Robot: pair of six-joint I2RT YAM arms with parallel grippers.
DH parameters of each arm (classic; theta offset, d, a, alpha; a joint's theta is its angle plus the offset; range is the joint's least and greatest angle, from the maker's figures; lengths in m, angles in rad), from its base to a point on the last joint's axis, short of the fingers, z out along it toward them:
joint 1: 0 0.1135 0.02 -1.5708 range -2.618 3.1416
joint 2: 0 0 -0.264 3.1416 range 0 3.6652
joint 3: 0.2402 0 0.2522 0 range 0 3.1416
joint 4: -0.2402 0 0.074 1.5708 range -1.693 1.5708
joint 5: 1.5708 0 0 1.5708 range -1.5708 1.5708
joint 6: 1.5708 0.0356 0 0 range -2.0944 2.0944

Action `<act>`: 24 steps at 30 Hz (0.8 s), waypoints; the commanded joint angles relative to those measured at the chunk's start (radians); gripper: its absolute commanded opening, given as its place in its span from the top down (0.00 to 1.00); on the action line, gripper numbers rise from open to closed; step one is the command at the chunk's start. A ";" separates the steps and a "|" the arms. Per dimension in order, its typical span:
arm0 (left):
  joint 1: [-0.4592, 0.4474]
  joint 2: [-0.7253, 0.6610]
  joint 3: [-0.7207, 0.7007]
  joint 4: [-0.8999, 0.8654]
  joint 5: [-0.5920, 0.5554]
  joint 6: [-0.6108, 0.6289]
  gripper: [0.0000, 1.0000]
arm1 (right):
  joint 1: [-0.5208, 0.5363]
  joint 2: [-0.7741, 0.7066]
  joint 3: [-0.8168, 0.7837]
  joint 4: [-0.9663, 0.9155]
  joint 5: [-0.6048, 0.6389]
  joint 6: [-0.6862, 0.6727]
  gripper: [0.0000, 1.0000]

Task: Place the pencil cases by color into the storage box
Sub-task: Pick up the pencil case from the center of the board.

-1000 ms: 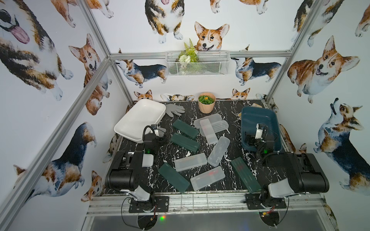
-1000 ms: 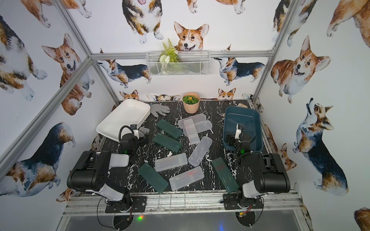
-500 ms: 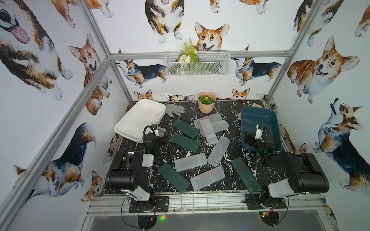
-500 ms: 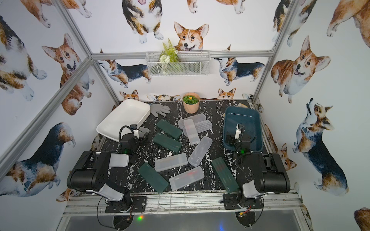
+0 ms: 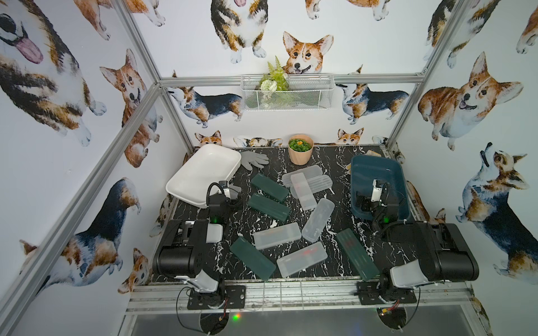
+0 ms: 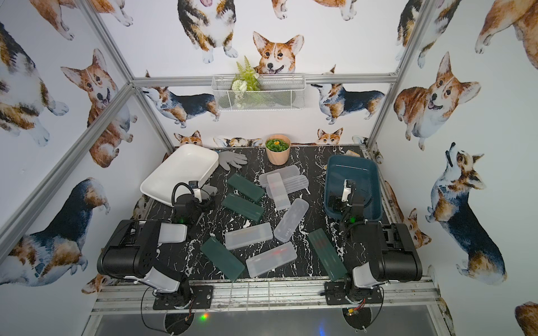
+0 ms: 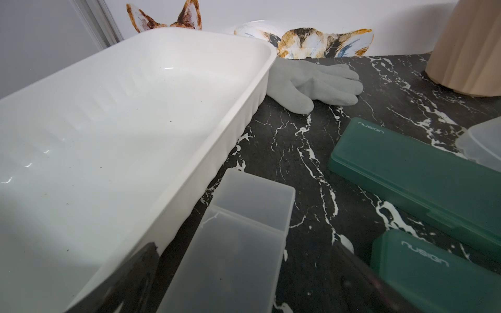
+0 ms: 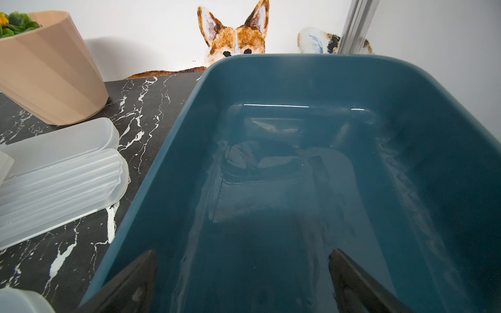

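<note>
Pencil cases all lie on the black marble table (image 5: 332, 163), outside both tubs of the storage box. The white tub (image 5: 201, 171) sits skewed at the back left corner. The teal tub (image 5: 375, 168) sits along the right edge, well apart from it. A wire basket (image 5: 286, 93) with greenery hangs on the back wall.

The right gripper (image 8: 242, 252) hangs over the teal tub's floor, its jaws spread wide with nothing between them. The left gripper (image 7: 245, 244) is low beside the white tub's long wall, jaws equally wide. A near frosted case (image 7: 252, 200) lies between them along that wall; I cannot tell whether either finger touches it.

The far green case (image 5: 270, 187) and middle green case (image 5: 267, 206) lie side by side near the table's centre. The front green case (image 5: 252, 258) lies by the front edge, and the right green case (image 5: 357, 253) lies near the right arm's base.

A frosted pile (image 5: 317, 181) of three lies behind the centre, one case across the other two. A slanted frosted case (image 5: 318, 216), a centre frosted case (image 5: 276, 235) and a front frosted case (image 5: 301, 259) lie toward the front.

A tan pot (image 5: 300, 151) stands at back centre. A grey glove (image 5: 253, 159) lies flat, touching the white tub's far corner.
</note>
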State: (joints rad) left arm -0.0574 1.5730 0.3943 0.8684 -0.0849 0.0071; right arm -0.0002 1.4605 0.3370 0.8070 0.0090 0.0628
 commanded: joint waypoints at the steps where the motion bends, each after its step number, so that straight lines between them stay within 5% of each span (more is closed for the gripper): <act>1: 0.003 -0.002 0.010 0.018 0.010 0.005 0.00 | 0.000 -0.009 0.012 -0.023 0.002 0.006 0.00; 11: 0.001 -0.010 0.007 0.012 0.006 0.005 0.01 | -0.003 -0.039 0.037 -0.099 -0.005 0.013 0.00; 24: 0.002 -0.155 0.296 -0.628 -0.060 -0.107 0.01 | -0.001 -0.313 0.222 -0.681 0.158 0.149 0.00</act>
State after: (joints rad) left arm -0.0574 1.4391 0.6521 0.4133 -0.1375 -0.0505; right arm -0.0017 1.1828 0.5220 0.3115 0.1146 0.1478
